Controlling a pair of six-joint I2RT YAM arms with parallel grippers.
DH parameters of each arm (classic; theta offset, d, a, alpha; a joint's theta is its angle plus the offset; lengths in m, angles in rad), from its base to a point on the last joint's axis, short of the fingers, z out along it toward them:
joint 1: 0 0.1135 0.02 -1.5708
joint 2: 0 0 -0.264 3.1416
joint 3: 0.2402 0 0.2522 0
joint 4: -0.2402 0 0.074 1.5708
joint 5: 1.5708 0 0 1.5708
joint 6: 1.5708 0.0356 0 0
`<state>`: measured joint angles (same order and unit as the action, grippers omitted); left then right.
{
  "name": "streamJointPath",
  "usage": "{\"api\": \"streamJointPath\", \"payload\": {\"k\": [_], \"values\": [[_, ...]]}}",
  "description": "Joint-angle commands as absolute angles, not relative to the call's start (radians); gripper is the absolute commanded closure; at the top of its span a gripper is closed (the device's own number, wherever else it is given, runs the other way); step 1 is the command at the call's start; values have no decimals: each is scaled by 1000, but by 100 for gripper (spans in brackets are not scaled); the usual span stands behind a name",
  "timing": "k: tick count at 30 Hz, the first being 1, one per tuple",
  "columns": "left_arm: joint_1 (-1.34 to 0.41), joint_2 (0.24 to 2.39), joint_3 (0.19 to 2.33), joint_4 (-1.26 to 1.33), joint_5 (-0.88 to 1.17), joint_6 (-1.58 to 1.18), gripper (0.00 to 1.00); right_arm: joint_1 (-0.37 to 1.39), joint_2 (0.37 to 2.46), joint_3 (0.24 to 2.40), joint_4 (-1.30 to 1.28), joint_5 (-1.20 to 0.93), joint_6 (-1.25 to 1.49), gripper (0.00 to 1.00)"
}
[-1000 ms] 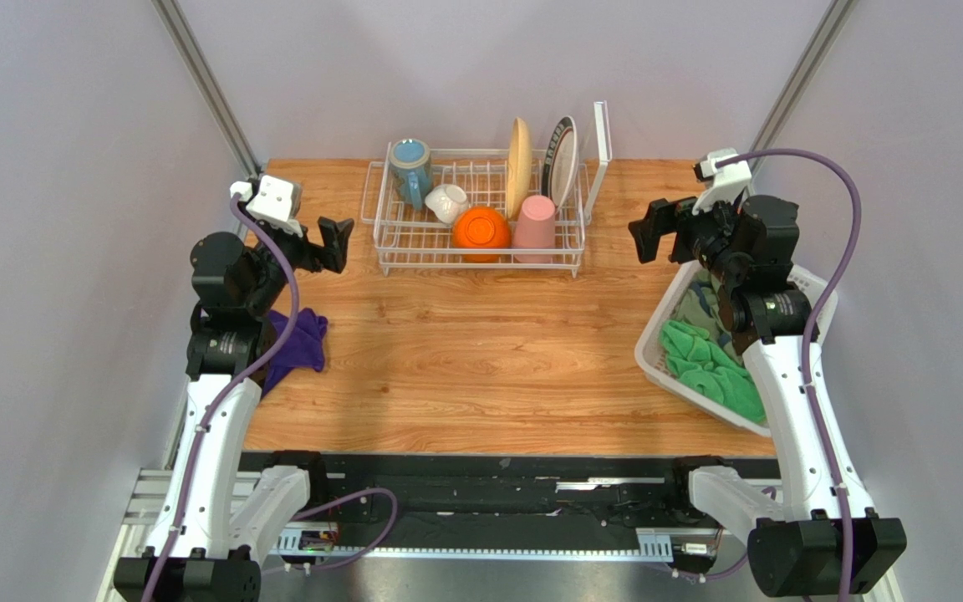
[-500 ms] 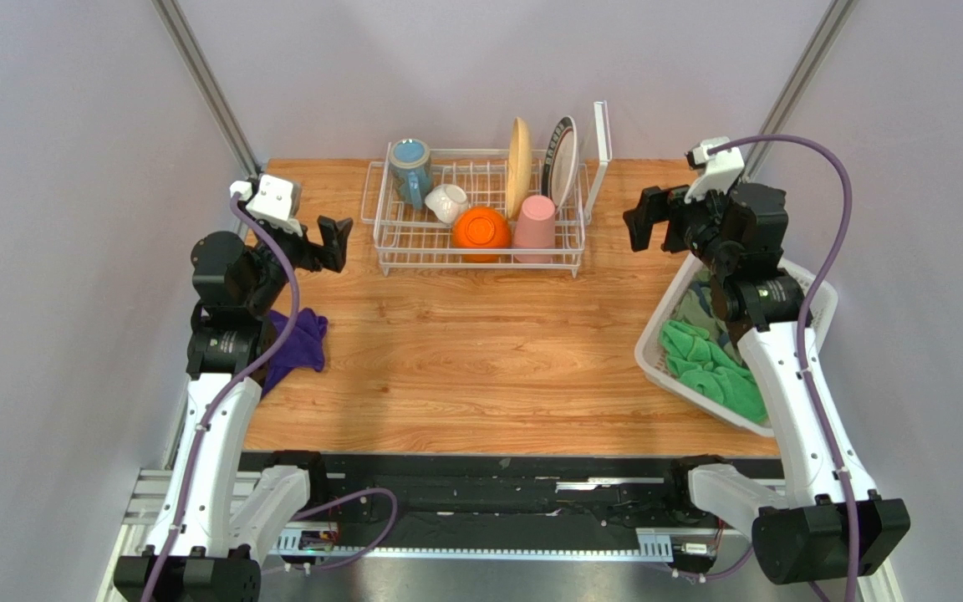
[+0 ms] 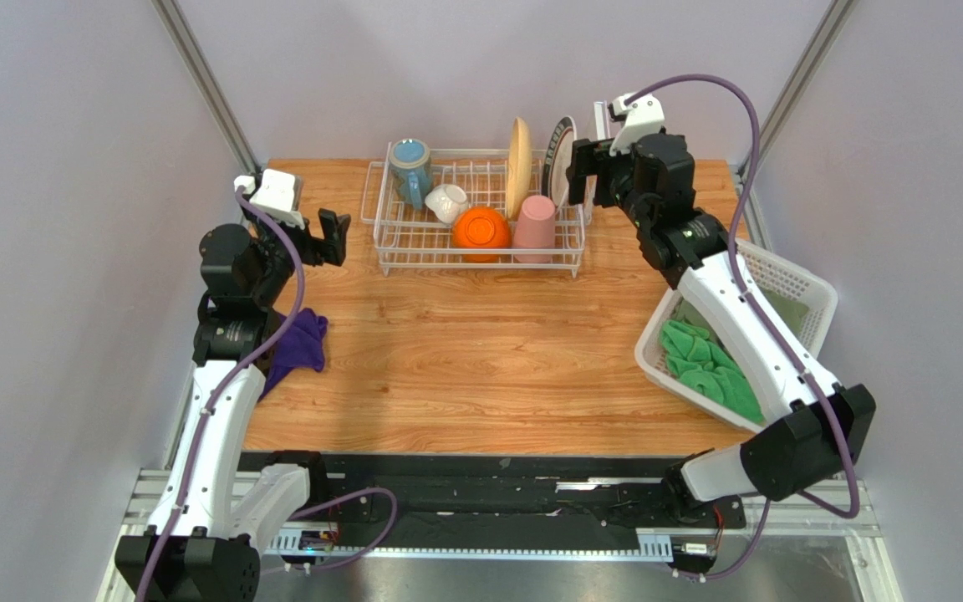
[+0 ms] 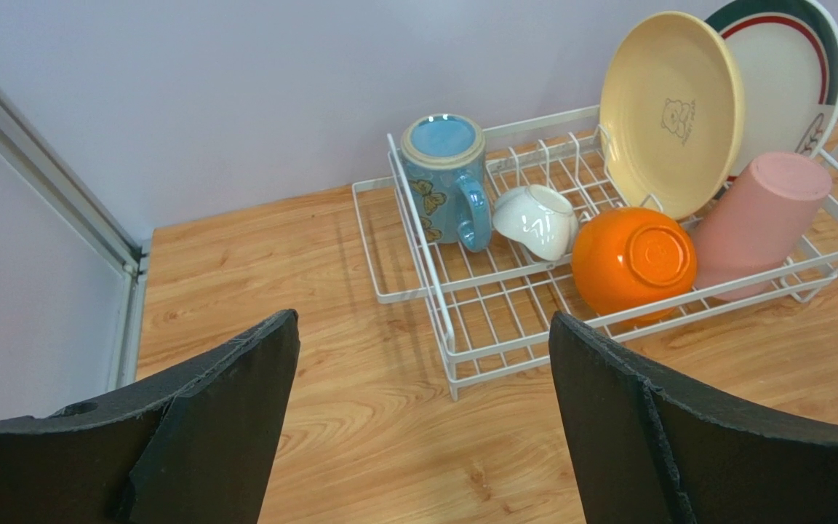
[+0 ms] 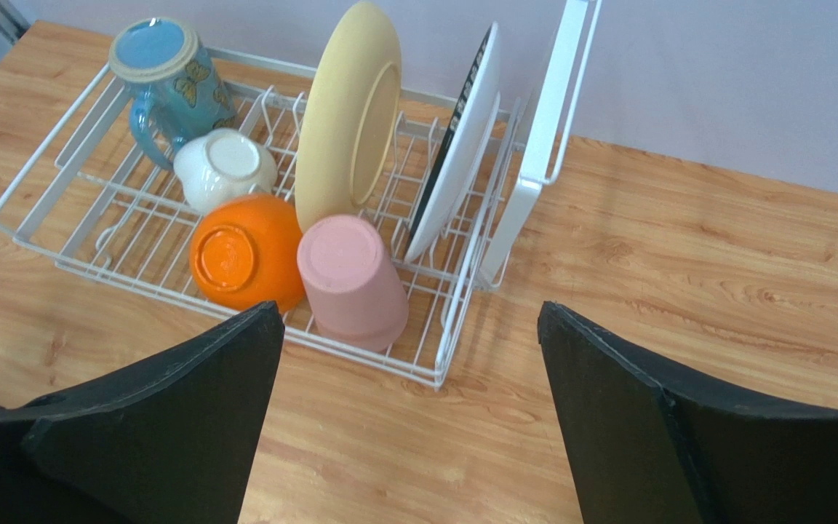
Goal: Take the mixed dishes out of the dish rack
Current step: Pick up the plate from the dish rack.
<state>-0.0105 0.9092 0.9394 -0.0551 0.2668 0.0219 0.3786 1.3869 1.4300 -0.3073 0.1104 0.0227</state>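
The white wire dish rack [image 3: 475, 265] stands at the back of the table. It holds a blue mug [image 3: 410, 168], a small white bowl [image 3: 446, 201], an upturned orange bowl [image 3: 482, 232], an upturned pink tumbler [image 3: 534, 225], an upright cream-yellow plate [image 3: 519, 163] and a dark-rimmed plate [image 3: 561, 157]. My left gripper [image 3: 331, 240] hovers open just left of the rack, facing it [image 4: 423, 319]. My right gripper [image 3: 582, 171] hangs open at the rack's right end, by the tall panel [image 5: 549, 120], with the dark-rimmed plate just ahead of its jaws [image 5: 409, 308]. Neither gripper holds anything.
A purple cloth [image 3: 298, 341] lies on the table by the left arm. A white lattice basket [image 3: 804, 281] with green cloths [image 3: 706, 364] sits at the right edge. Grey walls and metal posts close in the back and sides.
My right arm has swung left and back, from above the basket to the rack's right end. The left gripper has hardly moved.
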Motion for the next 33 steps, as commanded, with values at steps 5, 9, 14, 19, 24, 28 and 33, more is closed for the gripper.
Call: {"api": "streamJointPath", "payload": {"k": [5,9,14,19,24,28,33], "values": [[-6,902,923,-5,222,20,8,426,1568,1609,-190,227,48,17],[-6,904,920,-5,215,26,8,433,1664,1690,-186,245,46,20],[-6,907,913,-5,196,37,8,437,1787,1775,-160,314,31,25],[-6,907,908,23,198,38,8,440,1877,1833,-149,403,3,29],[-6,908,900,32,196,41,8,446,1954,1894,-153,475,-43,30],[-6,908,899,37,187,40,8,446,2008,1914,-127,523,-66,30],[-6,910,893,44,195,40,8,446,2063,1948,-130,572,-80,31]]}}
